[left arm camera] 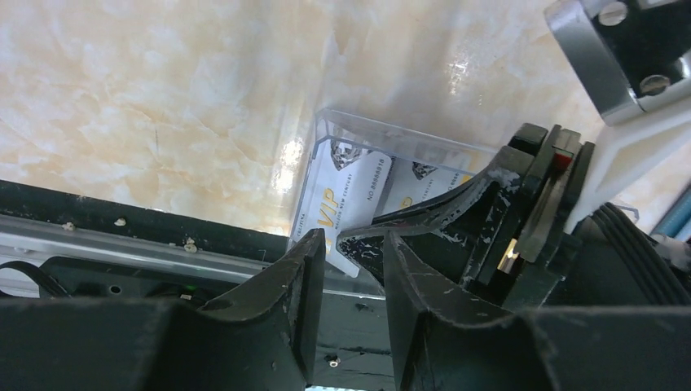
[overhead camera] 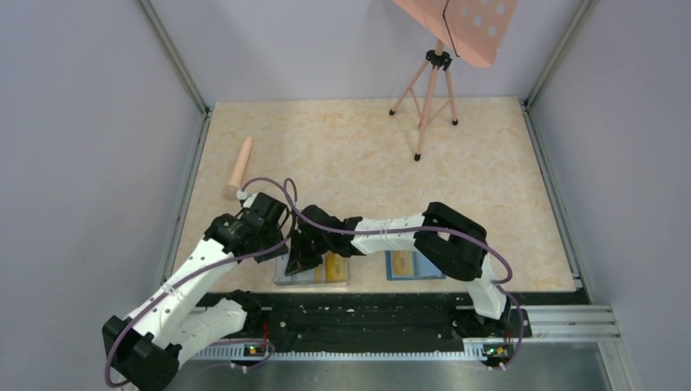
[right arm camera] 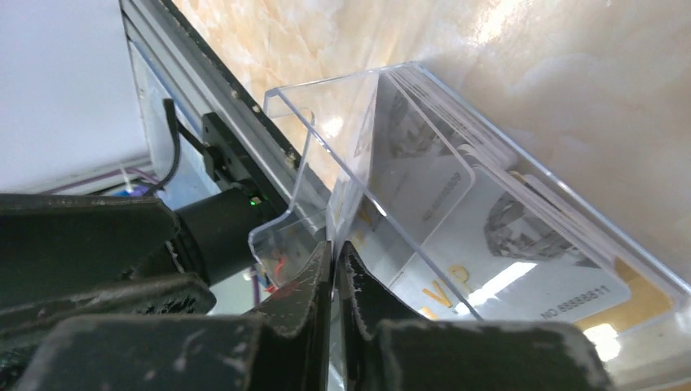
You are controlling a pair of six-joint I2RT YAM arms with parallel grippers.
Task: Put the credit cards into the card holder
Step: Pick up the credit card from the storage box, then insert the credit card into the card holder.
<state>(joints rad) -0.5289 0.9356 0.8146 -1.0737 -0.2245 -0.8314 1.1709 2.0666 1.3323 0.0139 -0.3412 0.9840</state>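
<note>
From above, a clear box (overhead camera: 287,277) holds the cards (overhead camera: 334,267), some of them yellow. The teal holder (overhead camera: 405,265) lies to the box's right, apart from it and partly hidden under the right arm. The right gripper (overhead camera: 303,254) is down over the box's left half.

In the left wrist view, the left gripper (left arm camera: 354,252) hangs at the box's near end with its jaws apart and nothing clasped. The corner of a pale card marked VIP shows in the gap. A finger of the right gripper lies across that card inside the box.

In the right wrist view, the right jaws are pressed to a slit at the box's near wall. A thin pale edge runs into the slit, but I cannot tell whether it is a card or the wall.

The step in hand looks like drawing a card out of the box. The next move probably calls for pinching a single card and lifting it clear of the box wall. It would then be carried right of the box and slid into a holder pocket.
</note>
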